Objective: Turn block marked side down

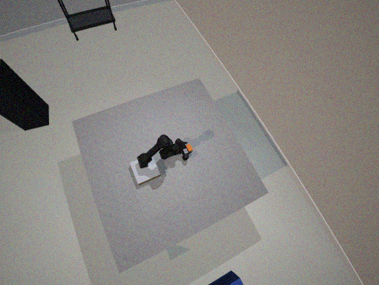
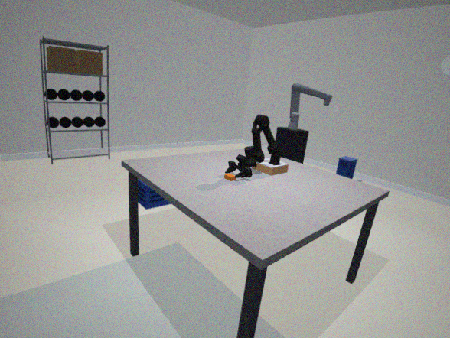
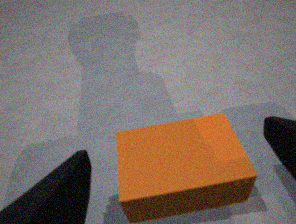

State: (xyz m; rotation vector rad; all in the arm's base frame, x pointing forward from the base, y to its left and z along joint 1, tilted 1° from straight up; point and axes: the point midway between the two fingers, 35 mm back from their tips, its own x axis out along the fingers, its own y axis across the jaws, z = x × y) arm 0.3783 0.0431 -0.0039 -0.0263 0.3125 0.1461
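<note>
Both fingers of the gripper [image 3: 175, 165] spread wide off the orange block [image 3: 182, 162]; retreat crooked and you risk nudging it over

Plain orange block [image 3: 182, 162], brighter patch on its top at 2 o'clock. Black pincer [image 3: 170, 165]. Pale grey desk [image 3: 200, 60], unpatterned.

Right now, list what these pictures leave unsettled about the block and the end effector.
- Marked side: the wrist view shows the orange block only from above; its underside lies against the table, so no mark can be confirmed.
- Fingertips: both fingers are cut off by the wrist view's edges.
- End effector in the top view: too small to see its open jaws.
- Block in the exterior view: too small and grainy to show any face detail.
</note>
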